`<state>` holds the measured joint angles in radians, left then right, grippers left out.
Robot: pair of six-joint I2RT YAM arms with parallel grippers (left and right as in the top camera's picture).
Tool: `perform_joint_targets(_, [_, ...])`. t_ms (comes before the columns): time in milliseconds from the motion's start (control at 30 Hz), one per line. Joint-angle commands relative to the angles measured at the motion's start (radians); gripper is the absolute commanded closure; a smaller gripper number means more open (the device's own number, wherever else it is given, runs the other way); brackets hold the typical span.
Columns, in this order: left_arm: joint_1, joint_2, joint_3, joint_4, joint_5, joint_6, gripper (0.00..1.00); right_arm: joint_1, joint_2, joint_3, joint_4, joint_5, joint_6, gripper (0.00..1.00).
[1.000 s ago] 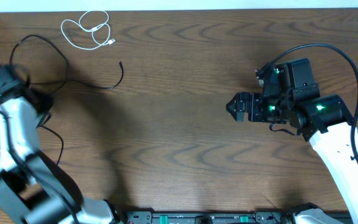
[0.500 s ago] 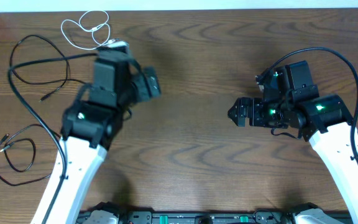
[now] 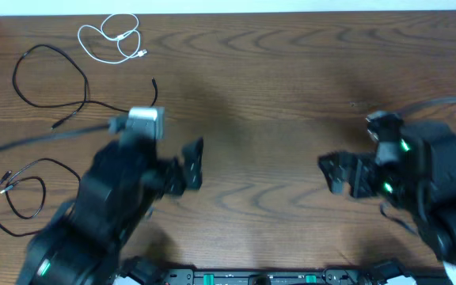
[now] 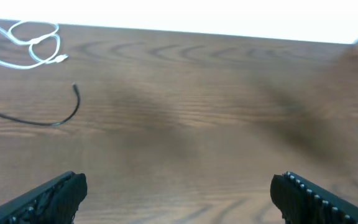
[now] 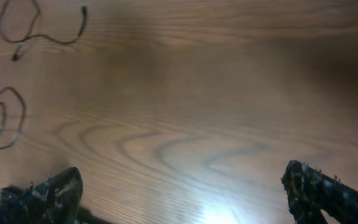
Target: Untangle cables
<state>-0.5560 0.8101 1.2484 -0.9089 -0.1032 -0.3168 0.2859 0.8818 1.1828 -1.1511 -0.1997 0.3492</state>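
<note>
Well apart: cables [image 3: 85, 93], left gripper [image 3: 190, 165]

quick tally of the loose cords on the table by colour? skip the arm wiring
Thin white flexible cord, coiled: 1
Thin black flexible cords: 2, the upper black cord and the lower-left black cord
Total: 3

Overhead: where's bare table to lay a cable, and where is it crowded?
Free: the wide centre of the table between the left claw and right claw, up to the far edge. Crowded: the left side, holding the white cable, upper black cable and lower black cable.
</note>
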Motion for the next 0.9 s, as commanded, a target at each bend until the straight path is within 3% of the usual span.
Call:
perform_joint_targets(0, [-0.045, -0.104, -0.049, -0.039, -0.014, -0.022, 0.00, 0.004, -0.113, -0.007, -0.062, 0.143, -0.014, 0.01])
perform_joint_targets(133, [-0.045, -0.175, -0.095, -0.090, -0.022, -0.035, 0.00, 0.004, -0.200, -0.034, -0.090, 0.158, -0.011, 0.01])
perform_joint_targets(300, [-0.045, -0.177, -0.099, -0.138, -0.013, -0.036, 0.00, 0.004, -0.221, -0.035, -0.122, 0.155, 0.163, 0.01])
perform_joint_targets(867, [-0.045, -0.177, -0.099, -0.139, -0.013, -0.036, 0.00, 0.004, -0.221, -0.035, -0.125, 0.156, 0.163, 0.01])
